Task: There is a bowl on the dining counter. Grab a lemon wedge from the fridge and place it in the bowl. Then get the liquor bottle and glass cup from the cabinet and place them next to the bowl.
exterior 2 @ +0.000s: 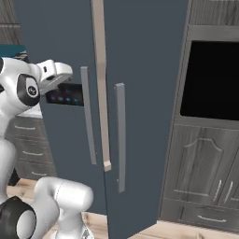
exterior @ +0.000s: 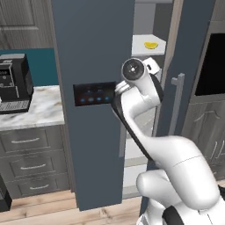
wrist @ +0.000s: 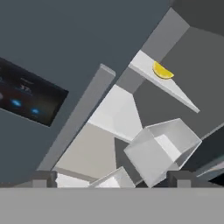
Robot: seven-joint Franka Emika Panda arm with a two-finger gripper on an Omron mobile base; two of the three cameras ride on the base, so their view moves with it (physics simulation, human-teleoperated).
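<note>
I have the arm raised in front of the dark blue-grey fridge door (exterior: 94,66), with the wrist turned toward the narrow gap where the fridge stands ajar, so the hand camera can look inside. The gripper (wrist: 112,178) has its jaws spread wide and nothing between them, which suits a reach I judge has not yet begun. The small yellow lemon wedge (wrist: 162,71) lies on the white upper fridge shelf (wrist: 175,90), near its front edge and well apart from the gripper; I also catch it through the gap from the left base view (exterior: 151,45). It rests with its long axis running along the shelf and its curved rind downward. Below it sits a clear plastic fridge drawer (wrist: 164,153).
</note>
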